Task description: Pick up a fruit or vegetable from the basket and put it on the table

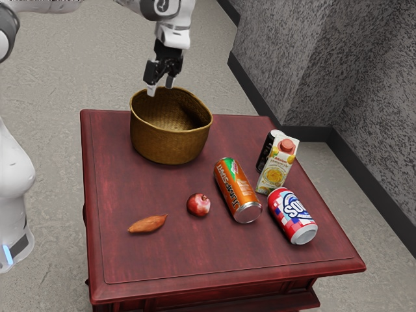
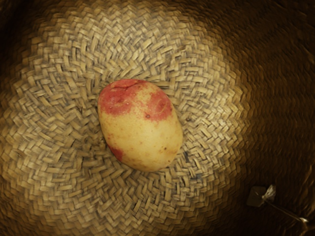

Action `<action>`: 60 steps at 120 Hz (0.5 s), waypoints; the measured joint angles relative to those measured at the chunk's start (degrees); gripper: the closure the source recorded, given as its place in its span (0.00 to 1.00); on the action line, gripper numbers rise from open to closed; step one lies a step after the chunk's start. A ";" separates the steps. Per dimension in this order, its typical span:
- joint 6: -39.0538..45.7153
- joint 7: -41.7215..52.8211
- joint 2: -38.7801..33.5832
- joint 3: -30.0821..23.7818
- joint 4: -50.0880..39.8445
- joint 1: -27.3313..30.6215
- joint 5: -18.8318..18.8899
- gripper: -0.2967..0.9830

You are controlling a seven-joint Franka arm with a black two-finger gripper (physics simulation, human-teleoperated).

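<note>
Over the woven basket [image 1: 168,142] hangs the black gripper [image 1: 161,87], its fingers parted. Down on the basket's floor lies a yellow, red-patched potato [image 2: 141,128]; on the table [image 1: 195,257], a round red onion [image 1: 198,205] sits near an orange can [image 1: 237,190].

In the round brown woven basket [image 1: 168,144], the middle is lit yellow and one side is left dark

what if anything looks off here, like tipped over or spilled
Two cans lie on their sides on the table: the orange one and the red, white and blue one. The carton near them stands upright. I see no spill.
</note>
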 joint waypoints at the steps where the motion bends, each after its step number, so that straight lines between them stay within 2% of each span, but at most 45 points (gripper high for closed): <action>1: 0.11 0.04 0.03 -0.12 -0.17 0.01 0.00 0.23; 16: 1.67 0.48 1.06 -3.04 -1.36 0.58 -0.45 0.23; 40: 4.00 0.81 2.40 -12.48 -2.78 8.04 -2.66 0.23; 60: 5.90 0.42 3.54 -17.58 -3.58 13.38 -3.96 0.23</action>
